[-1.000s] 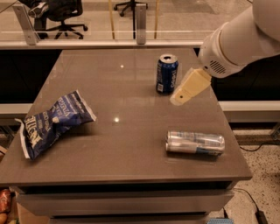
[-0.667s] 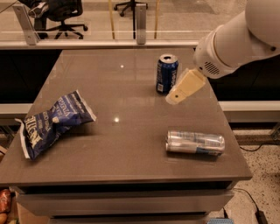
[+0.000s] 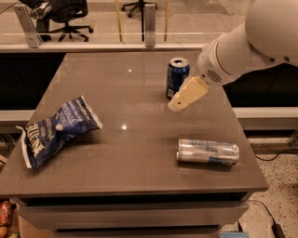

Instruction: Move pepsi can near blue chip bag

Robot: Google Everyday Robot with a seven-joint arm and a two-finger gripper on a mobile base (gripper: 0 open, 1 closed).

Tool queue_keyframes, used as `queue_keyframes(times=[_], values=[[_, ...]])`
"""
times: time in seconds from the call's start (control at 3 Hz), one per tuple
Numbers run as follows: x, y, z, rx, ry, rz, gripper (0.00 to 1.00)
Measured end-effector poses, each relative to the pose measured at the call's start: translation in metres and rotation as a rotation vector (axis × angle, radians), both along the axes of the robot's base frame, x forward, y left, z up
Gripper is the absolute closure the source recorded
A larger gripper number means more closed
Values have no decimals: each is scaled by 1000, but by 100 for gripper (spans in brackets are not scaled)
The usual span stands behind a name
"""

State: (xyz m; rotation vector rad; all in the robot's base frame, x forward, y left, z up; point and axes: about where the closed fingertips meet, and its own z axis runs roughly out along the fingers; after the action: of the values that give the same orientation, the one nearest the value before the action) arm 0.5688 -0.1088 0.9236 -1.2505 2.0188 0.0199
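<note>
3 items on the grey-brown table (image 3: 139, 176): pepsi can (image 3: 177, 76), blue chip bag (image 3: 58, 130), slim silver can (image 3: 208, 151).

Pepsi can: upright, on the far right part of the tabletop, silver top facing up.

Blue chip bag: lies flat and wrinkled near the left edge, white lettering up. It is well apart from the pepsi can (most of the tabletop lies between them).

Slim silver can: on its side near the front right corner, long axis roughly parallel to the front edge.

Gripper (image 3: 178, 103): beige, at the end of the white arm (image 3: 242, 46), which enters from the upper right. It points down and to the left and hangs just right of the pepsi can, slightly in front of it, overlapping the can's lower right edge in this view. Contact with the can: cannot tell. How wide the gripper stands: cannot tell from this angle.

Background: 2 office chairs (image 3: 65, 14) beyond a glass partition (image 3: 93, 28).
</note>
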Motion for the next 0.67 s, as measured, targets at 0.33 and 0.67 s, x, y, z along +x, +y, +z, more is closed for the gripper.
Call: queue_keyframes(times=[0.33,0.67], values=[[9,6,-12,18,2,10,0],[22,10,-33,58,3,20,0]])
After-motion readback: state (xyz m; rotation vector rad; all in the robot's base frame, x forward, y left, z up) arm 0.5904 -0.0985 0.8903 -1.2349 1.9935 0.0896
